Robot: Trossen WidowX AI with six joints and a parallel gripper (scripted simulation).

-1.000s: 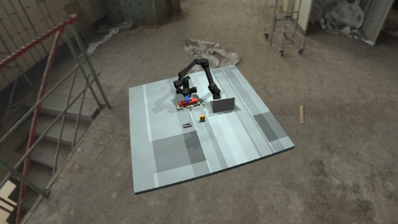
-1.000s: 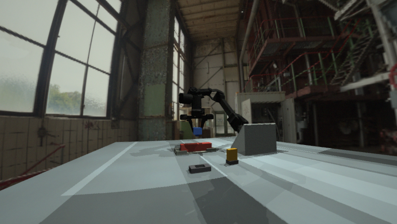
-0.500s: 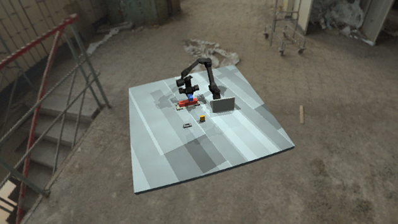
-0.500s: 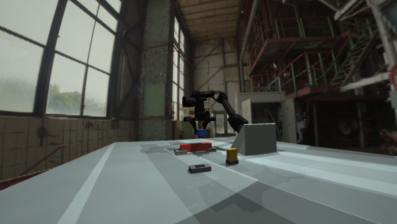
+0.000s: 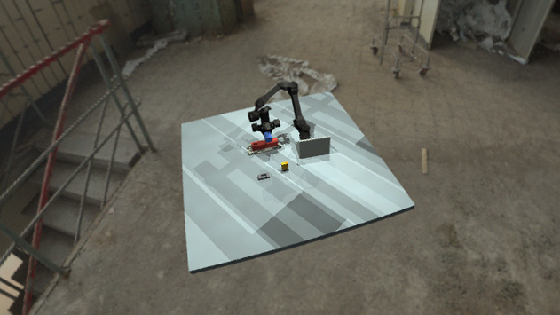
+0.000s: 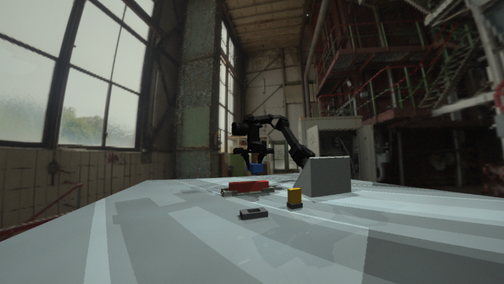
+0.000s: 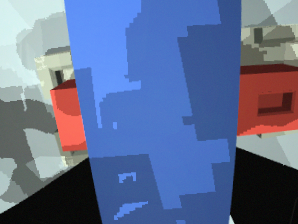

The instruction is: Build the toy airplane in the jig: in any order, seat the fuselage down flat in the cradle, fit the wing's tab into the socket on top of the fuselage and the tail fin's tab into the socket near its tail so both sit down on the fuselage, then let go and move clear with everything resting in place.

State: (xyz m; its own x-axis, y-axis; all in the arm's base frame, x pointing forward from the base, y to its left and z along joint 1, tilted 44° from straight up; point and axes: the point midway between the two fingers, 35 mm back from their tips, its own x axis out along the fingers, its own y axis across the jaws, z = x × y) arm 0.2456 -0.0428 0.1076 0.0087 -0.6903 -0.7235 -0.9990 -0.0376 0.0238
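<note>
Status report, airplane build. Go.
End effector shut on blue wing, above red fuselage seated in cradle. Yellow tail fin unfitted. Nothing blocking.

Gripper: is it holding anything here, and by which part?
Yes: the gripper is shut on the blue wing, clamped by its middle, above the red fuselage.

In the wrist view the blue wing (image 7: 160,116) hides the middle of the red fuselage (image 7: 67,119) and its top socket, its own ends are cut off, and the end effector's fingertips stay unseen.
</note>
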